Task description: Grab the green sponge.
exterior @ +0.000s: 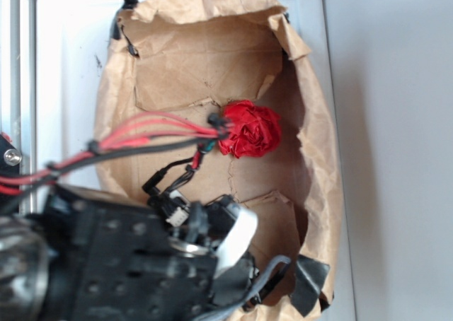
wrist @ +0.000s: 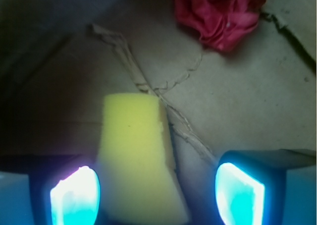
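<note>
A crumpled brown paper liner (exterior: 212, 73) covers the white surface (exterior: 71, 66). The black arm (exterior: 106, 264) fills the near left. A red cloth wad (exterior: 249, 129) sits mid-paper. In the wrist view, the green sponge (wrist: 136, 155) (yellow, really) lies between the spread fingers of the gripper (wrist: 157, 193), nearer the left pad (wrist: 75, 195); not grasped.

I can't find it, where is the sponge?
In the wrist view, the sponge lies on the brown paper between the open fingers, nearer the left one.
</note>
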